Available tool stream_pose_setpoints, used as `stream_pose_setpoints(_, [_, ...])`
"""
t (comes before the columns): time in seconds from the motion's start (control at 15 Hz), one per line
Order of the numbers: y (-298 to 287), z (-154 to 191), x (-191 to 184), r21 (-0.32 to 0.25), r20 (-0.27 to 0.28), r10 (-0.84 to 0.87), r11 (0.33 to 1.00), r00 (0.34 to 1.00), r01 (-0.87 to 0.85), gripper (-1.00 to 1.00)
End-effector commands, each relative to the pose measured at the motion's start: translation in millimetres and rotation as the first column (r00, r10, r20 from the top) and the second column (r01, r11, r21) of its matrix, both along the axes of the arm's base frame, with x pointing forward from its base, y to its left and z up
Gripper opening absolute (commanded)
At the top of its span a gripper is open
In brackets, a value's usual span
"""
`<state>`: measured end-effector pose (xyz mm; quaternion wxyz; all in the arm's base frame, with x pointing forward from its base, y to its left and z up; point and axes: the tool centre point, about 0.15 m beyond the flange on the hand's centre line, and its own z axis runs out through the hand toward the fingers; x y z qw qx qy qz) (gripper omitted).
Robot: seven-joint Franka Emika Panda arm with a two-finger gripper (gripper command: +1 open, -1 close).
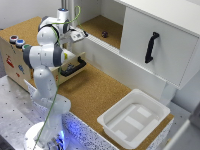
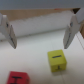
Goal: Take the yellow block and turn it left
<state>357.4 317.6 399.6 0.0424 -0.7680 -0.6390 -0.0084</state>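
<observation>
The white two-fingered gripper point(image 2: 41, 31) is hanging with its fingers spread wide and holding nothing, above the small bright yellow cube-shaped block point(image 2: 57, 59) that is lying on the pale surface near a red block point(image 2: 15, 77)

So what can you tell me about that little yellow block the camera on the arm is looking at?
The yellow block is a small, bright yellow cube with softly rounded edges and a small dark mark on its upper face. It looks like plastic or painted wood, though the picture is blurry. It sits flat on a pale surface, slightly turned, beside a red block without touching it. The open end effector hangs above it; nothing grips it.
</observation>
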Motion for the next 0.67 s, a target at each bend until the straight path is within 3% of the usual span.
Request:
stream_pose_setpoints(0.0, [1,21,-45,-0.033,0.052,-0.299,0.953,0.953,0.301,1.00])
stream_pose_setpoints(0.13, [-3,19,-43,-0.035,0.025,-0.514,0.857,0.857,0.515,1.00])
stream_pose_setpoints(0.33, [11,26,-48,0.025,-0.025,-0.720,0.693,0.694,0.720,1.00])
stream_pose_setpoints(0.4, [18,26,-50,0.025,0.004,-0.774,0.633,0.633,0.774,1.00])
stream_pose_setpoints(0.47, [18,28,-49,0.051,-0.013,-0.835,0.548,0.550,0.835,1.00])
stream_pose_setpoints(0.53, [12,28,-44,0.089,-0.084,-0.889,0.444,0.450,0.892,1.00])
stream_pose_setpoints(0.6, [9,28,-37,0.096,-0.059,-0.923,0.375,0.381,0.922,1.00])
